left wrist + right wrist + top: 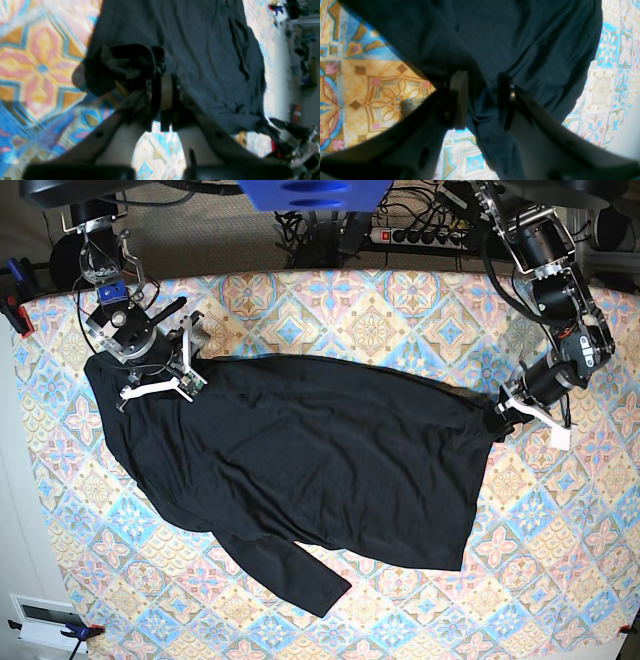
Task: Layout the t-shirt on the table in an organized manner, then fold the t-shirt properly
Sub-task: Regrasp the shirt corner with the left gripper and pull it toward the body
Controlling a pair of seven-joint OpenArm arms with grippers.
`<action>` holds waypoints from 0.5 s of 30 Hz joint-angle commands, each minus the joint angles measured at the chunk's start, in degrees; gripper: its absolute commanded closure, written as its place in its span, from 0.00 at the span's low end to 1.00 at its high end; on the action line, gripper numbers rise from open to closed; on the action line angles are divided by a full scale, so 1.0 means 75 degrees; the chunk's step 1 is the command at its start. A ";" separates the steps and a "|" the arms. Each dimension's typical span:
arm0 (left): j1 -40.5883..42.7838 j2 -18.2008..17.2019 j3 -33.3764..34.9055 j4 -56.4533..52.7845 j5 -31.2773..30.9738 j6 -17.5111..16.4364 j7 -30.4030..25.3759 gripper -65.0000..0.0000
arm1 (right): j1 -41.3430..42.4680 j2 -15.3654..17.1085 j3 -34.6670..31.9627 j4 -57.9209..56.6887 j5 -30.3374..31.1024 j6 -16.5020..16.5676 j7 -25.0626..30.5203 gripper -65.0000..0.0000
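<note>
The black t-shirt lies spread across the middle of the table, stretched between my two grippers. One long sleeve trails toward the front edge. My left gripper is shut on the shirt's right edge; the left wrist view shows its fingers pinching bunched fabric. My right gripper is partly open at the shirt's upper left corner; in the right wrist view the cloth hangs between its fingers.
The patterned cloth shows all around the shirt. A power strip and cables lie behind the table's back edge. A red clamp sits at the left edge. A white box stands off the front left corner.
</note>
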 commanded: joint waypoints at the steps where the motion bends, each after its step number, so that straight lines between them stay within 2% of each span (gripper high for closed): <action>1: -0.0210 0.0008 -0.0019 0.0093 -0.0045 -0.0038 -0.0105 1.00 | 0.0080 0.0094 0.0057 0.0134 0.0005 -0.0044 0.0125 0.71; 5: -0.0620 0.0372 -0.0019 -0.0142 0.0623 -0.0038 -0.0105 1.00 | 0.0080 0.0094 0.0068 0.0134 0.0005 -0.0044 0.0125 0.71; 7: -0.0796 0.0407 -0.0019 -0.0517 0.0834 -0.0038 -0.0117 1.00 | 0.0080 0.0094 0.0115 0.0134 0.0005 -0.0044 0.0125 0.71; 12: -0.0843 0.0395 -0.0019 -0.1091 0.1010 -0.0038 -0.1043 1.00 | 0.0068 0.0094 0.0127 0.0134 0.0005 -0.0044 0.0149 0.71; 15: -0.0843 0.0395 -0.0019 -0.1091 0.1385 -0.0038 -0.1125 1.00 | 0.0068 0.0094 0.0127 0.0134 0.0005 -0.0044 0.0160 0.71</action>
